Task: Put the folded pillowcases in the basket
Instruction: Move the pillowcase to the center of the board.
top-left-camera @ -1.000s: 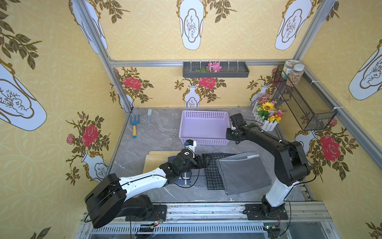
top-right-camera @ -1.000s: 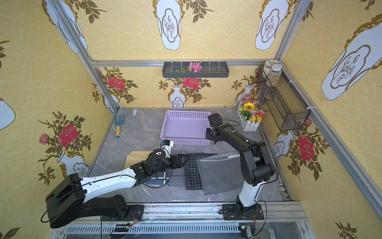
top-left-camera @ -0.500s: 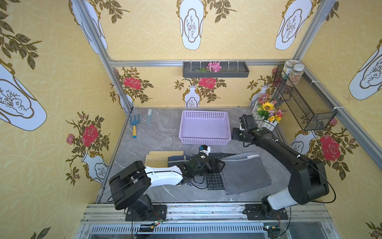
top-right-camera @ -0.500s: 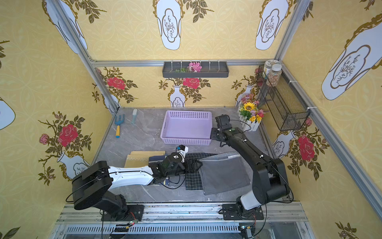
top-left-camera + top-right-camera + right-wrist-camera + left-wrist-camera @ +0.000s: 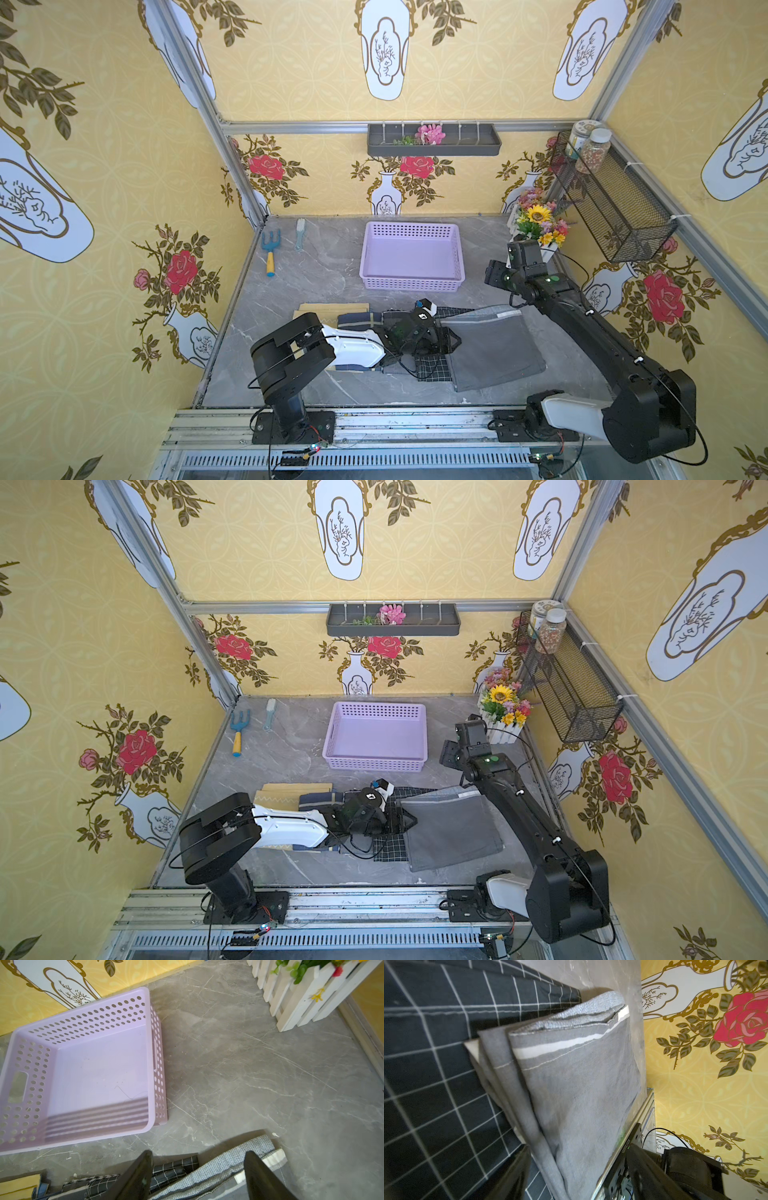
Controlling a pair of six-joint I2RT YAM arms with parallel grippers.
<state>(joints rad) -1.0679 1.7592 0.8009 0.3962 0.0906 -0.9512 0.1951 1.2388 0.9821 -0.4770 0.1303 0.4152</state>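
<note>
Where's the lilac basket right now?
In both top views the basket sits at the table's far middle, behind the grey folded pillowcase, between the garden fork and the flower box.

The basket [image 5: 411, 284] stands mid-desk [image 5: 324, 274], toward the back edge. Before it, nearer the front right corner, the folded pillowcase [image 5: 494, 353] overlaps a second cloth [image 5: 434, 368] on its left — further folded cloths [image 5: 332, 308] continue leftward. A rake [image 5: 270, 249] and brush [image 5: 299, 235] lie by the back left corner; a flower box [image 5: 538, 218] fills the back right.
</note>
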